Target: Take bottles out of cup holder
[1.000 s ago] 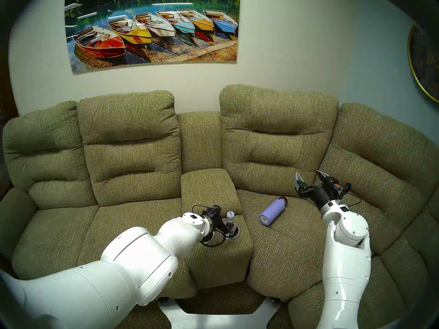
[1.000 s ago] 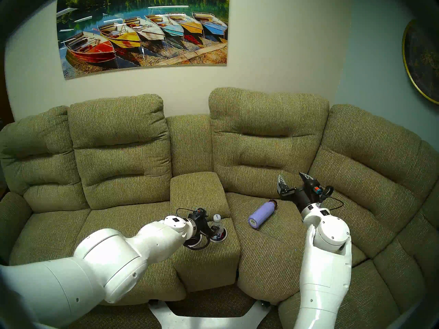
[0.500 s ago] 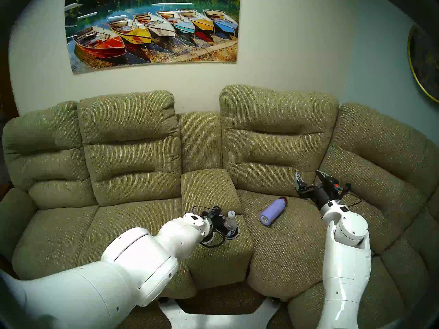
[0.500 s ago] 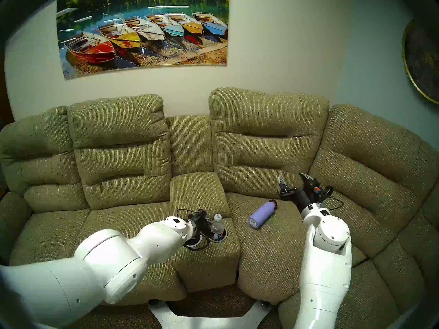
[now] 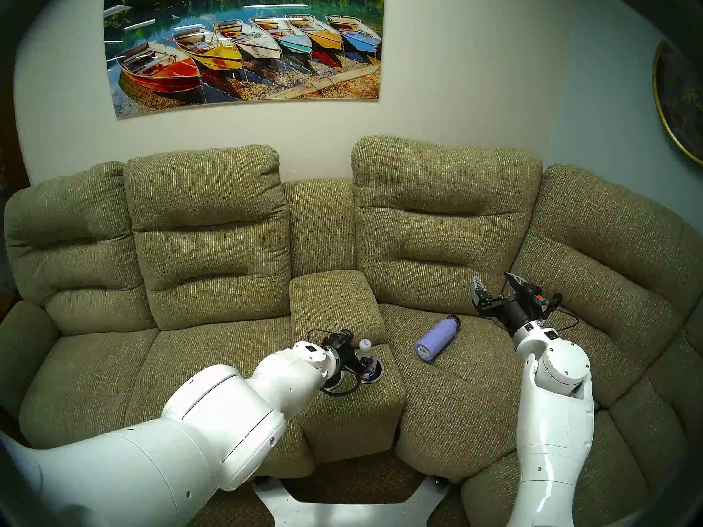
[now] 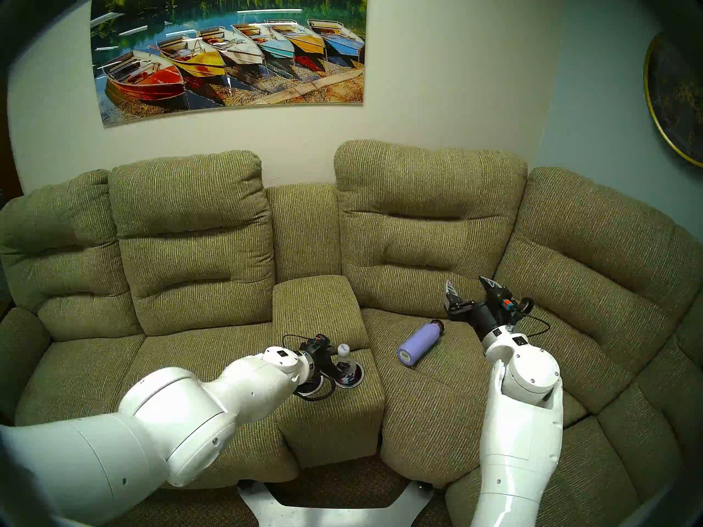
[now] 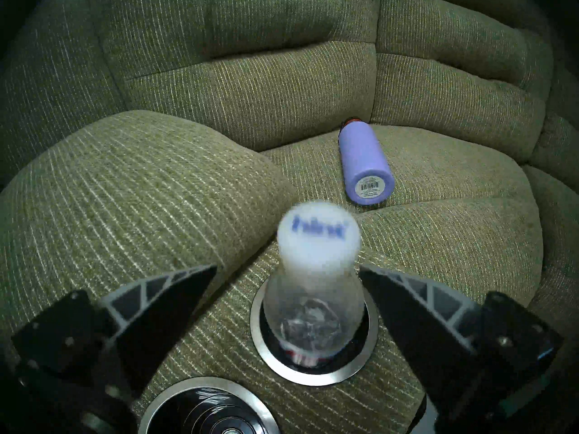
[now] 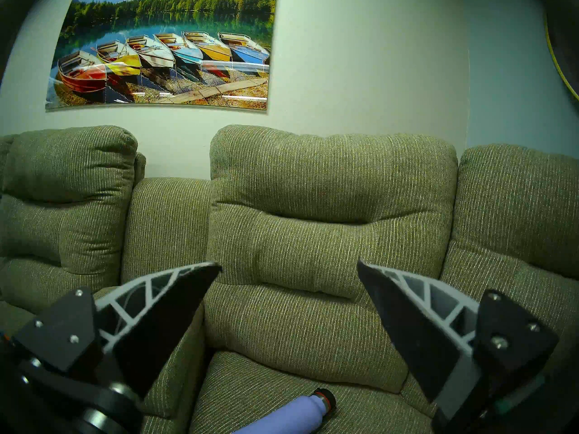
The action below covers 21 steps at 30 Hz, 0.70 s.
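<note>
Tilting leftward since half a second before, the water bottle leaned in the right cup holder well; the left end effector straddled it, released, fingers apart. Right end effector hung spread, empty, beyond the lavender flask.

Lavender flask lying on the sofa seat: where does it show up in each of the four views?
Head stereo left: lavender flask right of centre, on its side on the seat beside the console.
Head stereo right: same place, slightly further left.
Left wrist: upper right of centre, base with barcode sticker toward the camera.
Right wrist: bottom edge, only its neck end showing.
Shared landmark: the olive sofa back cushion behind it.
</note>
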Tool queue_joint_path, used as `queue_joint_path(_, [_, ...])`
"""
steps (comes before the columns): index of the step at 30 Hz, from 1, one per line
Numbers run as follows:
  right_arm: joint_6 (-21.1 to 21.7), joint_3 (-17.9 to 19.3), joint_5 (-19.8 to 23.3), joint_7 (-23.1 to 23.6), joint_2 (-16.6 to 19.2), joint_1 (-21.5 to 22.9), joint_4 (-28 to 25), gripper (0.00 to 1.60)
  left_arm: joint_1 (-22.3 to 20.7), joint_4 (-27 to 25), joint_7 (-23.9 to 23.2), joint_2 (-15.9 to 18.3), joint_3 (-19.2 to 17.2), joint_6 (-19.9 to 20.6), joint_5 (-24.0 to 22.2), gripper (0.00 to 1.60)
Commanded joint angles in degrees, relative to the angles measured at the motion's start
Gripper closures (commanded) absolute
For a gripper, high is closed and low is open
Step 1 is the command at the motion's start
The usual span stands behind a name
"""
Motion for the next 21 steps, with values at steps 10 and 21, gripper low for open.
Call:
queue_joint_path(10, [-0.27,-0.09,0.16,0.01,0.1,0.61,-1.09,0.0,-0.84,-0.72,-0.91,-0.71,-0.36,0.08,-0.12,0.0])
queue_joint_path(21, [-0.27,-0.09,0.15,0.01,0.12,0.62,-1.04,0.0,-1.28,-0.81,-0.76,-1.91,-0.23,0.78,0.15,0.0])
